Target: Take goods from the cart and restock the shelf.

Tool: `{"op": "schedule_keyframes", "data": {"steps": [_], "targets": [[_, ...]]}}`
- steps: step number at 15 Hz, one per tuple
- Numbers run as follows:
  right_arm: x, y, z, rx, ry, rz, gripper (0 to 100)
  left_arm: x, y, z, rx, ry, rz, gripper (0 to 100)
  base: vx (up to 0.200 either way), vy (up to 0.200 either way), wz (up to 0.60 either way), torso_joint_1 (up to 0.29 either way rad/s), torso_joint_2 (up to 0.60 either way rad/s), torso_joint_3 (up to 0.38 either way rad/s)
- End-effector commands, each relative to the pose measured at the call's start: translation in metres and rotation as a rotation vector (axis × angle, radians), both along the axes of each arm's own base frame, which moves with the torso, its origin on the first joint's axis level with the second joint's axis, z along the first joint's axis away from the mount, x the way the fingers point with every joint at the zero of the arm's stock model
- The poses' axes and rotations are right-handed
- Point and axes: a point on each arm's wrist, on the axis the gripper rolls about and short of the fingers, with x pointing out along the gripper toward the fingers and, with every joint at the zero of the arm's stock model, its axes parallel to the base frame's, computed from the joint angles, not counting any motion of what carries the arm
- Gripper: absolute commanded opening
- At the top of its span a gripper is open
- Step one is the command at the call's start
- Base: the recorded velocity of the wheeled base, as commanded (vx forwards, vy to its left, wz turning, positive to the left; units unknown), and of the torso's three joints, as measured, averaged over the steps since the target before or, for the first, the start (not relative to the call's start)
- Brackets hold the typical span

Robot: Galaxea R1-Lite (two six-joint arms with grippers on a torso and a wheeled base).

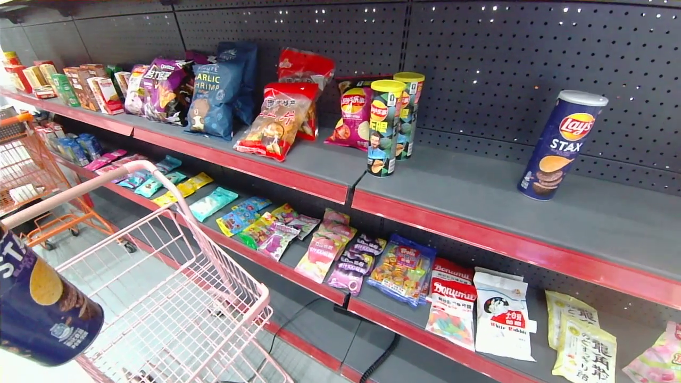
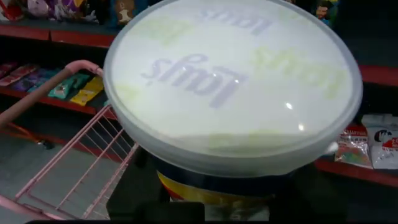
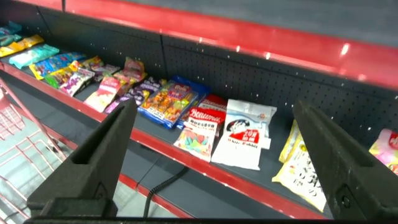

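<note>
A dark blue chips can hangs tilted in the air over the pink cart at the lower left. Its pale plastic lid looms close in the left wrist view, and my left gripper is shut on the can's body beneath it, mostly hidden. A matching blue can stands on the upper grey shelf at the right. My right gripper is open, its two black fingers wide apart with nothing between them, facing the lower shelf's candy bags.
Two yellow-lidded cans and several snack bags fill the upper shelf's left half; bare shelf lies between them and the blue can. An orange cart stands far left. A black cable trails on the bottom shelf.
</note>
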Motion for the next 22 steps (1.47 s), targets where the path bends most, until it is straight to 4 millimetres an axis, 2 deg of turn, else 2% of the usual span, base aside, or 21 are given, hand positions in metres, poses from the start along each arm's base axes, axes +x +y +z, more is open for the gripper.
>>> {"op": "schedule_keyframes", "data": {"steps": [1,5,8,19,22], "targets": [[0.0,0.0,-0.0001,0.0,0.001,0.001,100,-0.0045,-0.0007,0.0017,0.004,-0.02,0.005,0,0.0,0.0,0.0,0.217,-0.54,-0.31],[0.0,0.0,-0.0001,0.002,0.001,0.001,100,-0.0074,-0.0011,0.0,0.008,-0.025,0.014,0,0.0,0.0,0.0,0.177,-0.41,-0.242],[0.0,0.0,-0.0001,0.002,0.001,0.001,100,-0.0065,-0.0001,-0.0078,0.049,-0.009,0.043,0,0.0,0.0,0.0,0.034,-0.1,-0.049],[0.0,0.0,-0.0001,0.002,0.001,0.001,100,-0.0058,0.0013,-0.0062,0.144,-0.026,0.094,0,0.0,0.0,-0.6,0.006,0.0,0.001],[0.0,0.0,-0.0001,0.002,0.001,0.002,100,-0.0065,0.0012,-0.0081,0.148,-0.024,0.094,0,0.0,0.0,0.0,0.0,0.0,0.0]]}}
